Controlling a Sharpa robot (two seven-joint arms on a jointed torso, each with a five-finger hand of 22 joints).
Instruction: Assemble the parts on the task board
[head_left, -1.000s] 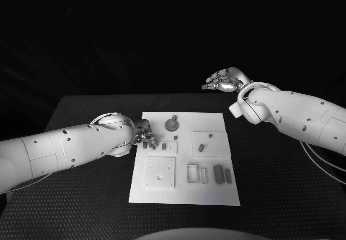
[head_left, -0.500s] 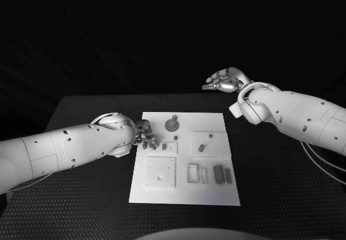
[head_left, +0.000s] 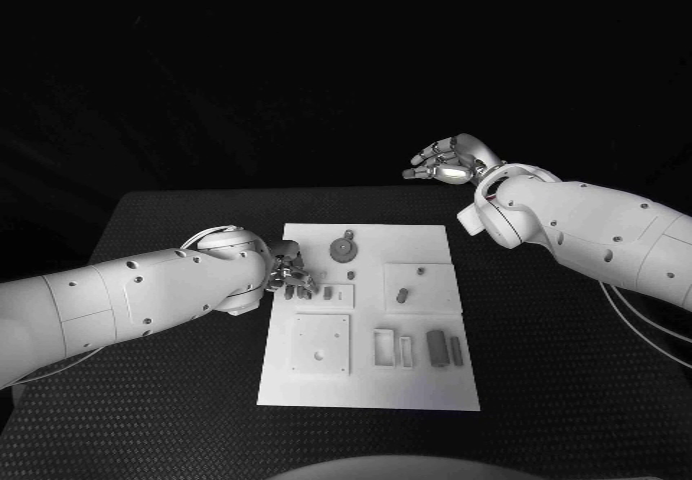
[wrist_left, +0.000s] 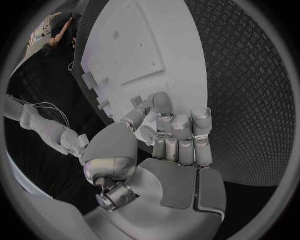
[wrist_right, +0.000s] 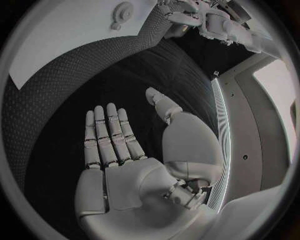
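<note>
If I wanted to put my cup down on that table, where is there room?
Bare table lies right of the board, and a strip along its near edge. The board is crowded with parts, and the left hand with its arm covers the left side.

Two white, smooth-shelled arms, dotted with small dark screw holes. Left hand (head_left: 293, 277) and right hand (head_left: 449, 160) silver, segmented, metallic. Thin pale cables (head_left: 645, 335) hang beneath the right forearm.
</note>
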